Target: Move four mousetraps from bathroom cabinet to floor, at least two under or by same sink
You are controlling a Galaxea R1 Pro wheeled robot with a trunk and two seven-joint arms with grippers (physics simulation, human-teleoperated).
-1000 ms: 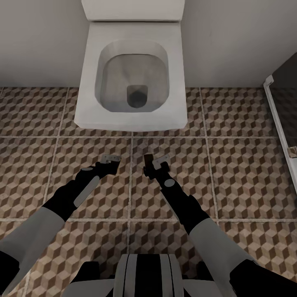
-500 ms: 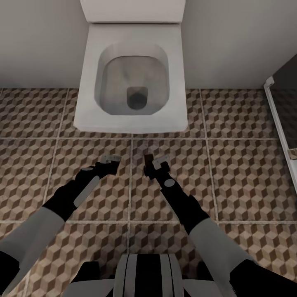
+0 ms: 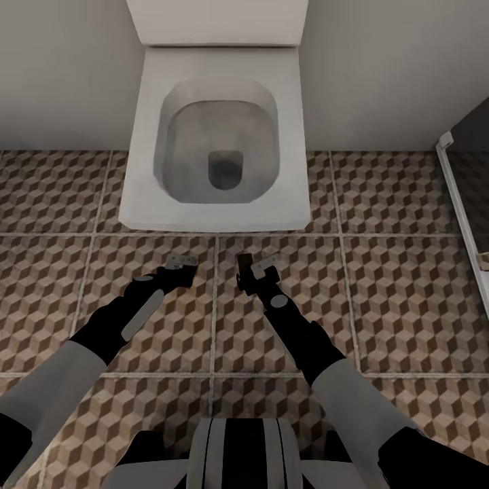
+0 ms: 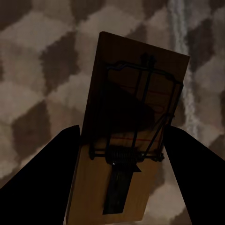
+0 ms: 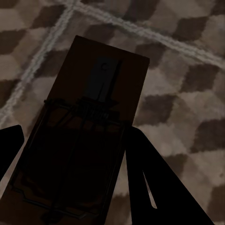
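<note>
The toilet (image 3: pixel 219 129) has slid slightly nearer as the base rolls on. Short of it, the left gripper (image 4: pixel 123 140) clamps one mousetrap (image 4: pixel 131 140) and the right gripper (image 5: pixel 70 154) another (image 5: pixel 89 117) above the bathroom floor (image 3: pixel 394 285); no sink here yet
</note>
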